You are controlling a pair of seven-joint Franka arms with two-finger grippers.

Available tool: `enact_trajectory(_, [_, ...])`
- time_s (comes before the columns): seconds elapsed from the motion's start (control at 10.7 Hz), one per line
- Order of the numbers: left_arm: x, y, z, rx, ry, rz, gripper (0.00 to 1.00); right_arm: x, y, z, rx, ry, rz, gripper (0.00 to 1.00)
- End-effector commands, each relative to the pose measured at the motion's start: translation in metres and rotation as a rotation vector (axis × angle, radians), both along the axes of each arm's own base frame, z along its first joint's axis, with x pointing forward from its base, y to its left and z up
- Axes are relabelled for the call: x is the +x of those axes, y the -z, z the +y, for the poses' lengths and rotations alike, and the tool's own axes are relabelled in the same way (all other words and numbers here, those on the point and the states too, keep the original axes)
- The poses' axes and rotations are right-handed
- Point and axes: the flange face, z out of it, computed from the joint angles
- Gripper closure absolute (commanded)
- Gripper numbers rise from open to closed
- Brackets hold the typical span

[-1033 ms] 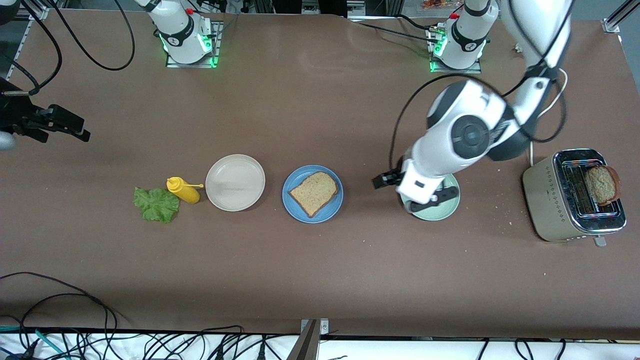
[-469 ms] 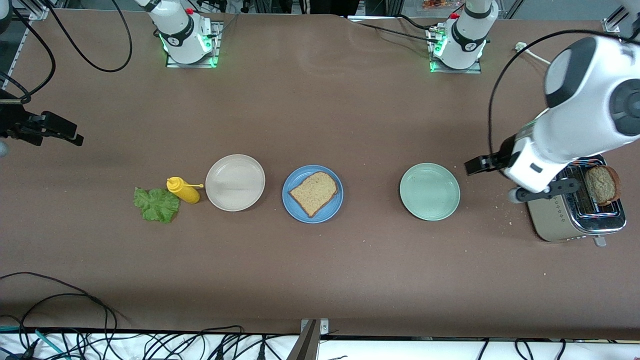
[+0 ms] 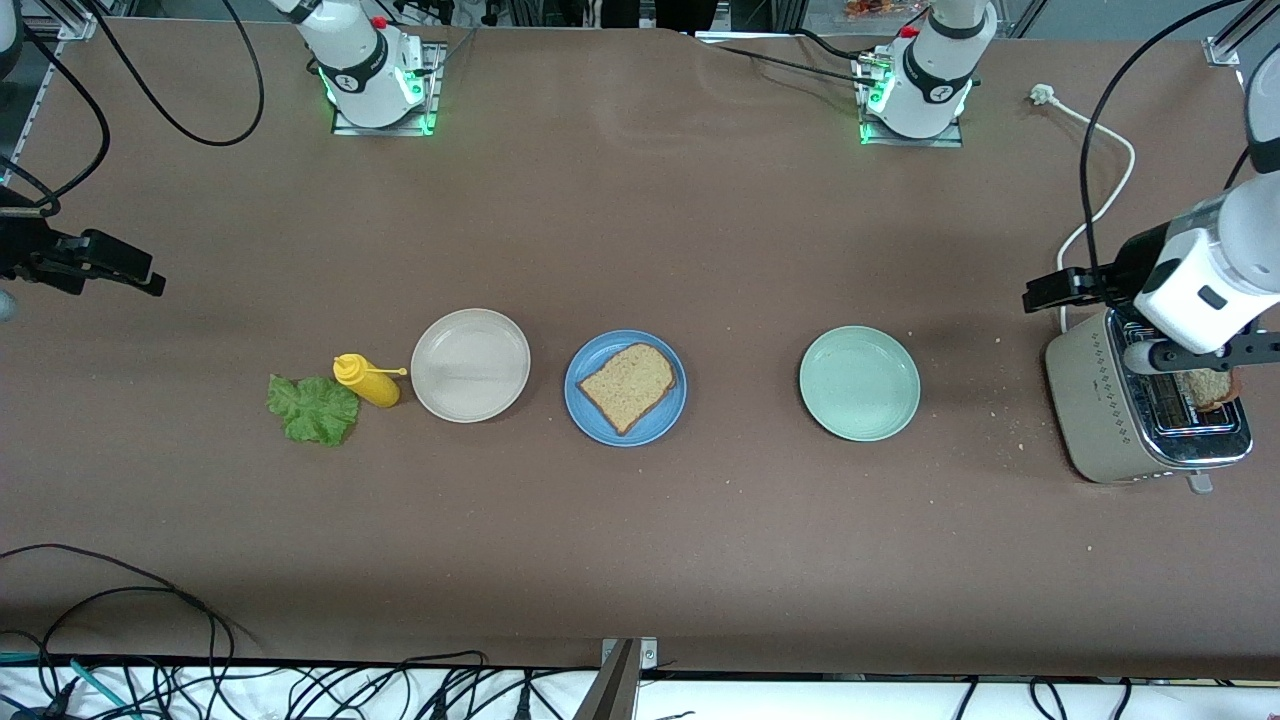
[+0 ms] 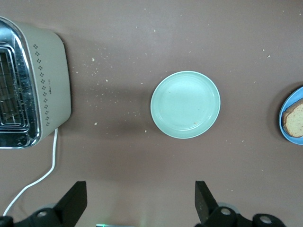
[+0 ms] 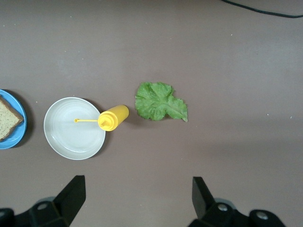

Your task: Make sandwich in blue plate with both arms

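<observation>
Over the toaster (image 3: 1130, 410) we are hovering the left gripper (image 3: 1140, 320), jaws wide and empty, judging the second slice (image 3: 1208, 386) needs lifting toward the blue plate (image 3: 590, 415) holding one slice (image 3: 628, 384), while the right gripper (image 3: 90, 265) is waiting, jaws apart, near the lettuce (image 3: 312, 408).

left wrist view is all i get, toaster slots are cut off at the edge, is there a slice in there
Observer: Yes, a toast slice stands in the toaster, partly hidden under the left arm.
Operator: where's the lettuce
Observer: The lettuce leaf lies on the table beside the yellow mustard bottle, toward the right arm's end.
Operator: and the right gripper
Observer: The right gripper hangs open and empty above that end of the table.
</observation>
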Motion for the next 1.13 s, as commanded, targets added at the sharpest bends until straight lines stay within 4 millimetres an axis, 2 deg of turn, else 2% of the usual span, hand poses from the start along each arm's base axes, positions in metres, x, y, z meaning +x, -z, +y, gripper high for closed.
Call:
enact_trajectory(0.0, [-0.004, -0.007, 0.01, -0.001, 0.063, 0.028, 0.0, 0.014, 0.025, -0.002, -0.022, -0.009, 0.04, 0.0])
enact_trajectory(0.09, [-0.005, -0.005, 0.007, -0.004, 0.063, 0.038, 0.0, 0.02, 0.041, 0.01, -0.068, -0.04, 0.063, 0.0])
enact_trajectory(0.19, [-0.007, -0.011, 0.016, -0.012, 0.016, 0.031, 0.0, 0.024, 0.048, 0.018, -0.086, -0.059, 0.073, 0.0])
enact_trajectory(0.28, [-0.016, -0.028, 0.025, -0.053, 0.002, 0.005, 0.01, 0.022, 0.05, 0.019, -0.086, -0.061, 0.082, 0.0])
enact_trajectory(0.38, [-0.021, -0.031, 0.03, -0.069, 0.018, 0.002, 0.04, 0.024, 0.052, 0.022, -0.089, -0.071, 0.082, 0.0])
enact_trajectory(0.47, [-0.024, -0.028, 0.029, -0.064, 0.021, 0.005, 0.05, 0.025, 0.057, 0.024, -0.074, -0.066, 0.089, 0.0])
enact_trajectory(0.56, [-0.025, -0.021, 0.025, -0.062, 0.026, 0.016, 0.04, 0.029, 0.068, 0.036, -0.072, -0.087, 0.106, 0.0])
enact_trajectory(0.66, [-0.025, -0.016, 0.018, -0.047, 0.039, 0.023, 0.03, 0.032, 0.08, 0.038, -0.073, -0.1, 0.124, 0.0])
enact_trajectory(0.84, [-0.022, -0.003, 0.023, -0.007, 0.033, 0.007, 0.0, 0.046, 0.122, 0.036, -0.076, -0.105, 0.166, 0.0])
enact_trajectory(1.03, [-0.018, 0.002, 0.031, 0.039, 0.023, -0.019, 0.0, 0.06, 0.151, 0.032, -0.063, -0.149, 0.15, 0.0])
